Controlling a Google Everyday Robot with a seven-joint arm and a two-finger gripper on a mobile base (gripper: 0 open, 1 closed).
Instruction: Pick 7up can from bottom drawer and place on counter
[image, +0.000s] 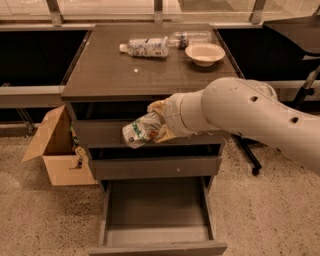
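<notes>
Bottom drawer (157, 207) is standing pulled out along the lower edge of the frame, tray interior showing bare. Above it, at frame centre, the gripper (159, 122) is hanging in front of the upper drawer fronts, fingers clamped around the 7up can (140, 131). The can is lying tilted in the grip, its end pointing lower left, clear of the drawer and below the level of the desk (110, 70). The white arm (250, 115) is reaching in from the right edge. A cardboard box (52, 150) is sitting open on the floor at left, just beside the cabinet. On the desk, upper frame: two clear plastic bottles (145, 47) lying on their sides, and a pale bowl (205, 52) near them on the right.
</notes>
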